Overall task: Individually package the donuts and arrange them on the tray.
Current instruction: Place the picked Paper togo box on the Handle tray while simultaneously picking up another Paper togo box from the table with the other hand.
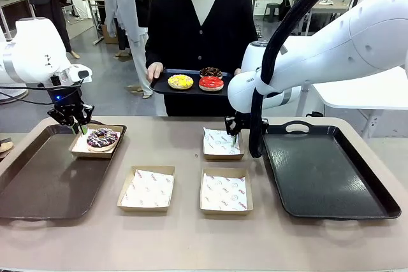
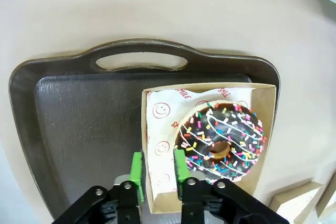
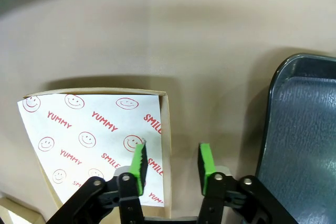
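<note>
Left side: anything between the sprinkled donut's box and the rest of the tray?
Nothing visible. The left tool straddles the box wall beside the donut; the tray floor beyond it holds nothing.

Table (image 1: 191, 240) — beige top, across the lower frame. Cardboard box (image 1: 223, 144) with white smiley-print liner, at centre. Second box (image 1: 147, 189) and third box (image 1: 225, 192), same kind, side by side below it. Person (image 1: 201, 30) — black cardigan, upper centre, behind the table.
</note>
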`<state>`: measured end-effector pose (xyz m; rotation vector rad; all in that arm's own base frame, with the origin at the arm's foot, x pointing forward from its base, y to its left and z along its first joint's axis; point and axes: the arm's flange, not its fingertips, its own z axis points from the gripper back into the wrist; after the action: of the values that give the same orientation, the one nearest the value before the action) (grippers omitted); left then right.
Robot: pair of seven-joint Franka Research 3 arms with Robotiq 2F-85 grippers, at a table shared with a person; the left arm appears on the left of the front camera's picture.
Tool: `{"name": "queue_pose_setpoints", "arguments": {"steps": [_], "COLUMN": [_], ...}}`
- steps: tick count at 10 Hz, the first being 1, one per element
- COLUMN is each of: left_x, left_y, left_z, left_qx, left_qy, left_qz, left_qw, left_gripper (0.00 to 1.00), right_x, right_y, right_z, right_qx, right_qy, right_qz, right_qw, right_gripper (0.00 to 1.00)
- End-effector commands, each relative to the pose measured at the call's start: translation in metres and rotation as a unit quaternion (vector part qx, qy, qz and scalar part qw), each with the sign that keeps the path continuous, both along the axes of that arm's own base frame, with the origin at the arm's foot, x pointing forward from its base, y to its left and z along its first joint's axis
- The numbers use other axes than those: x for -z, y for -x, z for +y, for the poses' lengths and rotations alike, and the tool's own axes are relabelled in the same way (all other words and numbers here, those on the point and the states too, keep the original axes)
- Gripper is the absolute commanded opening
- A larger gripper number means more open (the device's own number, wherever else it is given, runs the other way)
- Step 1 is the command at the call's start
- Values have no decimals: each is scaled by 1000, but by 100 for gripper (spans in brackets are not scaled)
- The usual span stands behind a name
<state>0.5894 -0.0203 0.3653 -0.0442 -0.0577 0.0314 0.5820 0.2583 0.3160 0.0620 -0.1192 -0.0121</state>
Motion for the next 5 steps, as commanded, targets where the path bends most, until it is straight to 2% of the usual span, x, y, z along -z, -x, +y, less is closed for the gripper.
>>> {"name": "queue_pose_setpoints", "arguments": {"steps": [1, 2, 4, 5], "left_x": [-3, -3, -4, -4], "left_y": [-4, -4, -4, -3], "left_z": [1, 2, 3, 3], "left_qx": [6, 5, 5, 5], "left_qy": [1, 2, 5, 7], "left_qz": [6, 8, 8, 9], "left_qw": [1000, 1000, 1000, 1000], "left_gripper": [100, 82, 100, 100], "right_x": [3, 3, 3, 3], "right_y": [-4, -3, -3, -3], "right_z": [5, 5, 5, 5], "right_qx": [9, 9, 12, 13], "right_qy": [2, 2, 2, 2], "right_qz": [-9, -9, -7, -5], "right_qw": [1000, 1000, 1000, 1000], "right_gripper": [12, 1, 0, 0]}}
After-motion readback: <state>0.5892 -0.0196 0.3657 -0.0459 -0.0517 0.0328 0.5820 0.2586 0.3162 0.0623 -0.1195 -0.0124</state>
